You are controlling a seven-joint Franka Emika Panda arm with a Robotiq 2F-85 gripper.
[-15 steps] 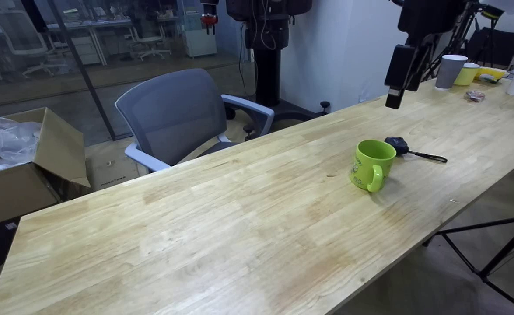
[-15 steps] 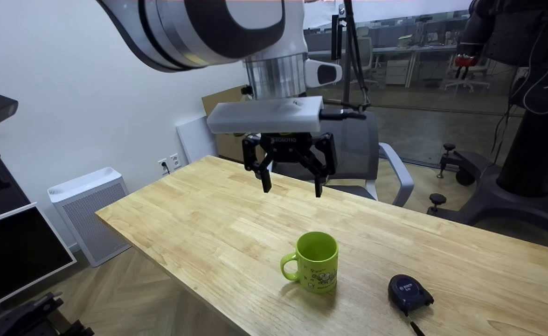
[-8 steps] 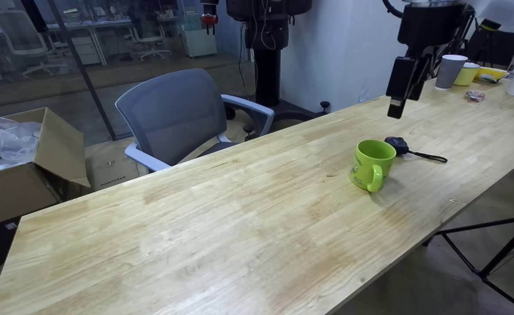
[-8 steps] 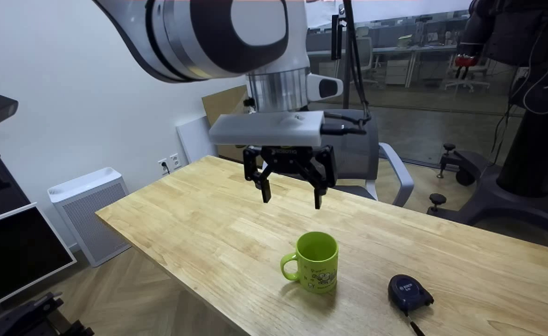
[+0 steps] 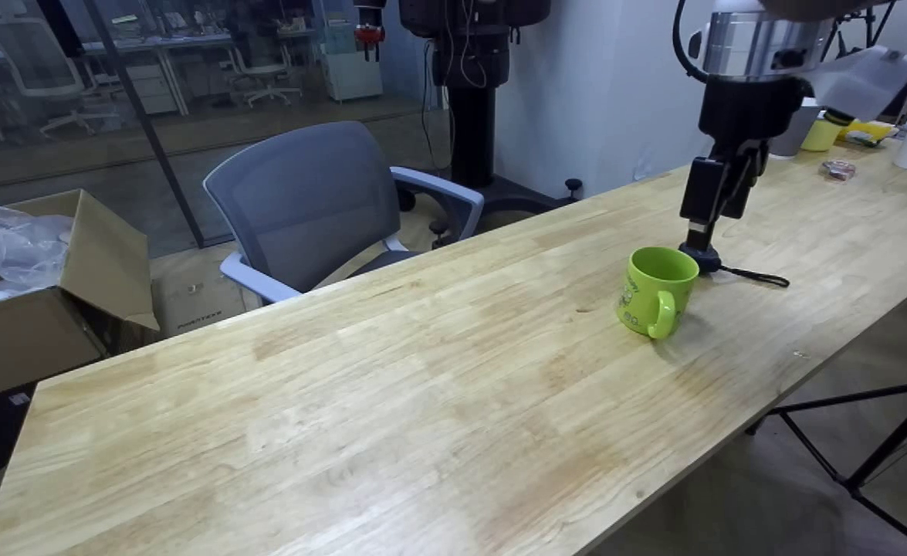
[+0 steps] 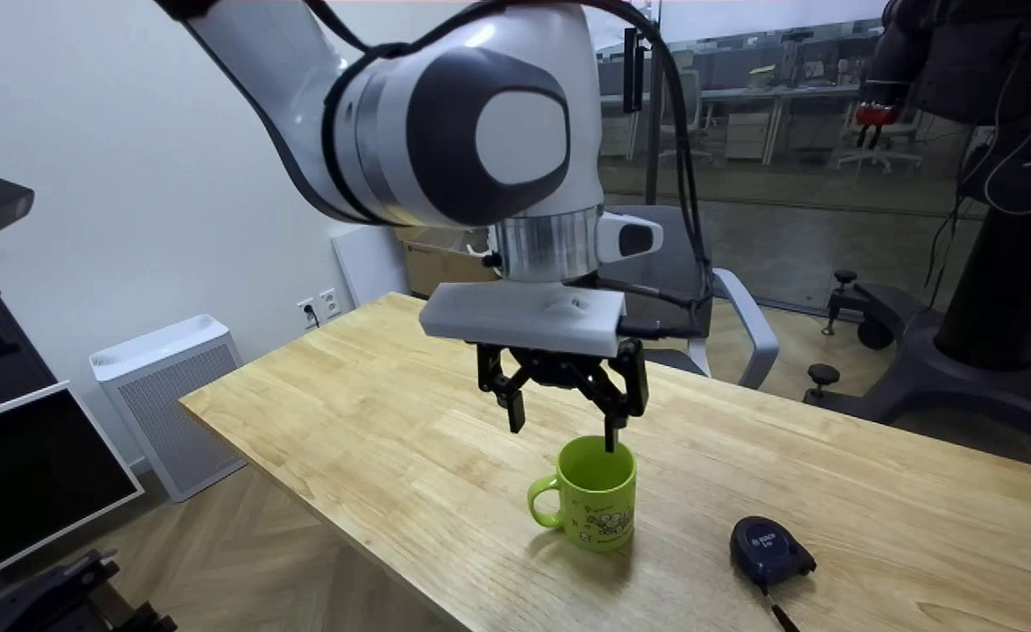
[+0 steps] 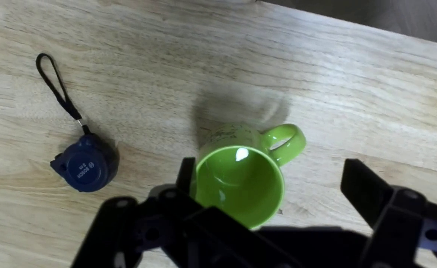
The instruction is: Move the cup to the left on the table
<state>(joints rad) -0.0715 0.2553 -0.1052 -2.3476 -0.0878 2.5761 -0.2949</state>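
Hanging near mid-frame in an exterior view, the gripper point(image 6: 563, 430) points downward, its fingers point(image 6: 517, 414) spread wide and holding nothing. The lime-green mug point(image 6: 597, 502) stands upright on the table point(image 6: 375, 404) at lower centre, its handle point(image 6: 533, 502) toward the left of the frame; the spread presumably serves to straddle it or take it by one side. A blue tape measure point(image 6: 769, 553) lies apart at lower right.

In an exterior view, the mug point(image 5: 642, 297) stands right of centre, with the gripper behind it toward the upper right; one finger overlaps the tape measure, apparently by line of sight alone.

In the wrist view, the mug's mouth point(image 7: 242, 182) lies at centre, between the fingers but much nearer the one at left; whether that finger touches the rim cannot be told. The handle slants to the upper right, aside from the closing line. Such an off-centre placing suggests a sideways correction is called for; descending as placed could knock the rim.
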